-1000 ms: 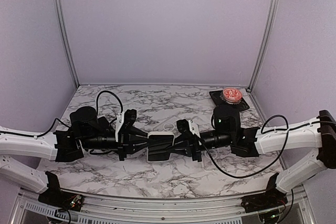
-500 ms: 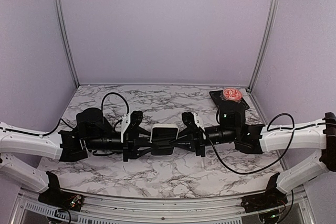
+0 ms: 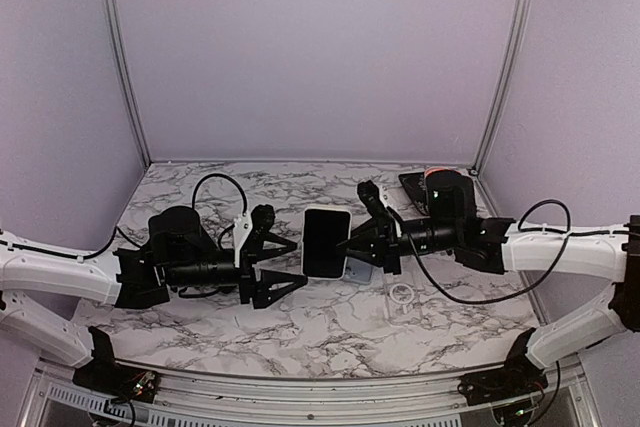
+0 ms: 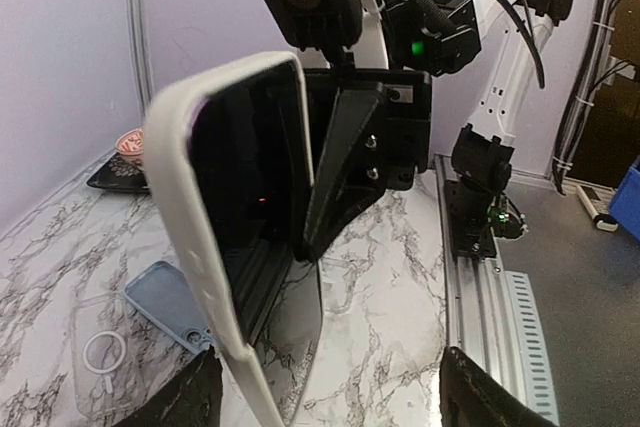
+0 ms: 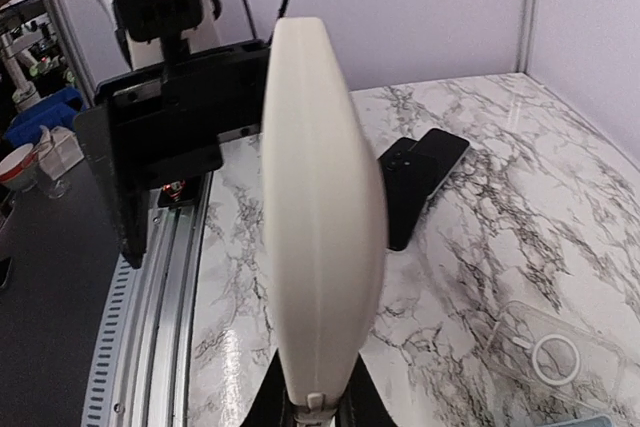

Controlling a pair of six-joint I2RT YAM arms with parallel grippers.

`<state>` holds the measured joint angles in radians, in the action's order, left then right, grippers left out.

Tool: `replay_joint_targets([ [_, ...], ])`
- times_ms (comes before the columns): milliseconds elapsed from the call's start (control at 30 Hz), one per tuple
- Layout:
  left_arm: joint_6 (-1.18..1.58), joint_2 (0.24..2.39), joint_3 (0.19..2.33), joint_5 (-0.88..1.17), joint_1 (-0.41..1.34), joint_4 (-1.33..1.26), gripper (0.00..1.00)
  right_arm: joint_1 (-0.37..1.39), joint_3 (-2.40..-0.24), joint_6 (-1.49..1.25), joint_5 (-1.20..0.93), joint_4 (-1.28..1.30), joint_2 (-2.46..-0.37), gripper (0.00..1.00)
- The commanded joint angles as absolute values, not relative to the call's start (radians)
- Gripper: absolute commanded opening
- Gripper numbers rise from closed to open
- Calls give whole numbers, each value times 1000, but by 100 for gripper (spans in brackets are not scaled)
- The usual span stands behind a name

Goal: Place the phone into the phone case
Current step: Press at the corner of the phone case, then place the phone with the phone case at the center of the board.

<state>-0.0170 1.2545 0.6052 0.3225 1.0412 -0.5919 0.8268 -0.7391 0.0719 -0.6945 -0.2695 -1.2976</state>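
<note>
The phone (image 3: 325, 242) stands upright above the table's middle, its dark screen (image 4: 250, 177) sitting inside a white phone case (image 4: 185, 237). In the right wrist view I see only the case's white back edge (image 5: 320, 227). My right gripper (image 3: 350, 247) is shut on the phone's right side, and its black fingers (image 4: 345, 167) press against the case. My left gripper (image 3: 292, 262) is open just left of the phone. Its fingertips (image 4: 175, 397) are spread wide and touch nothing.
A blue case (image 4: 165, 297) and a clear case with a ring (image 3: 402, 293) lie on the marble below the phone. A pink bowl (image 3: 442, 182) rests on a black pad at the back right. A black case (image 5: 415, 182) lies flat under my left arm.
My left gripper has opened and let go of the phone. The right gripper has lifted the phone, turned it upright and carried it slightly right.
</note>
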Motion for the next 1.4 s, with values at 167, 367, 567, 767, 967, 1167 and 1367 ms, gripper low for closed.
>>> replay_joint_targets([
  [167,39,1255,612,-16,1041,-512,83,529,-953,-42,-573,278,-1308,0],
  [367,20,1265,642,-52,1040,-443,85,245,-993,-34,-505,558,-1317,0],
  [567,-24,1271,675,-69,1040,-377,85,133,-986,-52,-388,629,-1301,0],
  [767,-49,1244,662,-88,1040,-364,85,77,-978,-20,-432,696,-1374,0],
  [967,-57,1226,649,-97,1039,-364,85,20,-990,37,-535,703,-1477,0],
  [1167,-70,1219,647,-104,1039,-361,85,-26,-1091,97,-440,765,-1656,14],
  [1367,-82,1210,646,-132,1039,-353,85,-28,-1152,141,-314,773,-1760,18],
])
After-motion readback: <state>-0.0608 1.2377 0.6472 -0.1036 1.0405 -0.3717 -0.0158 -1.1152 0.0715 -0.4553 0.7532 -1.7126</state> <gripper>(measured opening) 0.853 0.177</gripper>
